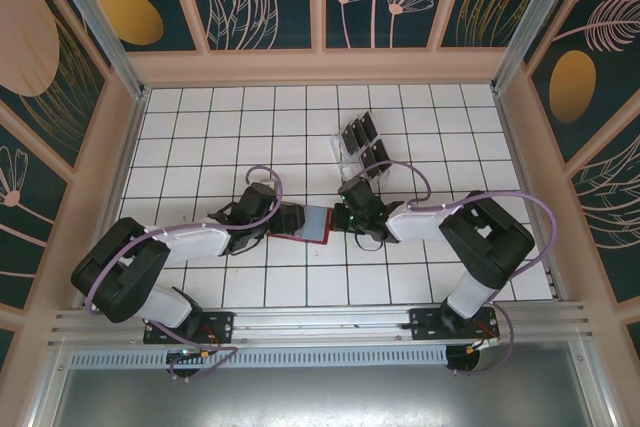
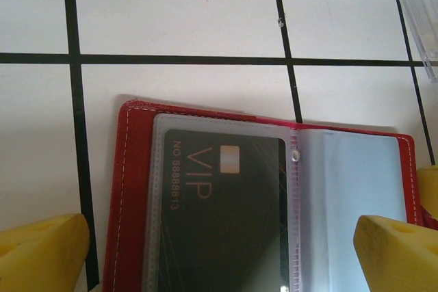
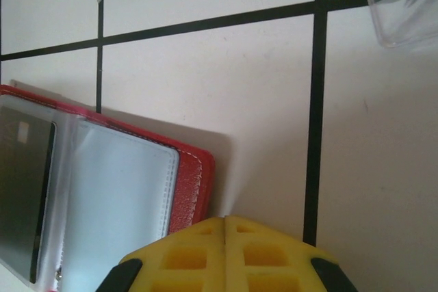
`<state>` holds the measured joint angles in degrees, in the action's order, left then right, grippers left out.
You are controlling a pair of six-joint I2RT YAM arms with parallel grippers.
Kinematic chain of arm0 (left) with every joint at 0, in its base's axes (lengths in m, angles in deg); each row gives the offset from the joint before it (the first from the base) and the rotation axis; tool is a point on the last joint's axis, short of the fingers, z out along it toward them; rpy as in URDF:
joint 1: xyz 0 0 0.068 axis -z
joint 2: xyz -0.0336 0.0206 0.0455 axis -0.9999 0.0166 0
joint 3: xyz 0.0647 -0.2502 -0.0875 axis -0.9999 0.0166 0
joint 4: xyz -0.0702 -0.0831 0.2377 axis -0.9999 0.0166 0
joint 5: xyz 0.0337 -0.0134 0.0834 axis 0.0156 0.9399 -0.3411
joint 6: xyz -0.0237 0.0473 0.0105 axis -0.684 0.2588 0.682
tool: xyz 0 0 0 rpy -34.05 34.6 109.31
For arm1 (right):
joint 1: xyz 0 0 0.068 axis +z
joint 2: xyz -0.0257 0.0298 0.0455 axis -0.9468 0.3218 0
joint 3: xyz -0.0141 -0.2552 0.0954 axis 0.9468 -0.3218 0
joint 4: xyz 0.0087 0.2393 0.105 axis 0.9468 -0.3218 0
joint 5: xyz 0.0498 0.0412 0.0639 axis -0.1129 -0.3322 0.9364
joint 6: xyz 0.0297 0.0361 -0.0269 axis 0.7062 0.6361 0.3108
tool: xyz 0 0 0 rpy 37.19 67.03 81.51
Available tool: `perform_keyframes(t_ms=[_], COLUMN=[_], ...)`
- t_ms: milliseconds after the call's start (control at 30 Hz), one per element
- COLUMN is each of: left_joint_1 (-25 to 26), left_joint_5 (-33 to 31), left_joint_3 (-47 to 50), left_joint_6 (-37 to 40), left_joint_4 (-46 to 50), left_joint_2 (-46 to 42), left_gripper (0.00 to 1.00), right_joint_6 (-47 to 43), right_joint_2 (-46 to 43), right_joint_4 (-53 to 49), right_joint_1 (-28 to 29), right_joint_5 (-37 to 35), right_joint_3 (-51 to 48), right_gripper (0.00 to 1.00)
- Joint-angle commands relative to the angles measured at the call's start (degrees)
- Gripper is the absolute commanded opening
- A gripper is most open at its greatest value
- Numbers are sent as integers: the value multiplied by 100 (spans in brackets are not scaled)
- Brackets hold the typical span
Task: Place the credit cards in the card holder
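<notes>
White gridded desk [image 1: 200,147], red card holder [image 2: 130,189] lying open at its centre.
A black VIP credit card [image 2: 226,217] sits in a clear sleeve; left claw [image 2: 222,247] gapes over it, right claw [image 3: 226,254] seemingly pinched shut just beside.

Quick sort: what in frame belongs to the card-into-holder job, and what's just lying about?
Job:
card holder, open flat
one credit card in its sleeve
more credit cards standing in the clear rack
left claw, open above the holder
right claw, shut beside it

Lying about:
the clear rack itself
tiled table
</notes>
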<state>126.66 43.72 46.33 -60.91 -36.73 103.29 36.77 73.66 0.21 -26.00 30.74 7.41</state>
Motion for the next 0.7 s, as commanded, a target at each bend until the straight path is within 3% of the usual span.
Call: perform_keyframes(t_ms=[0,433,667], left_joint_1=[8,14,38], left_joint_5=[481,690,827], left_joint_3=[74,126,221], left_joint_6=[-131,-261,-549], left_joint_4=[-287,-347,-507], left_joint_2=[-17,-283,-841], left_gripper=[98,98,98], right_joint_6=[108,163,179], right_joint_2=[208,409,466], right_joint_4=[120,349,411], right_joint_1=[-54,-67,-80], right_joint_5=[127,315,375], right_joint_3=[-147,-174,-175], right_gripper=[0,0,0])
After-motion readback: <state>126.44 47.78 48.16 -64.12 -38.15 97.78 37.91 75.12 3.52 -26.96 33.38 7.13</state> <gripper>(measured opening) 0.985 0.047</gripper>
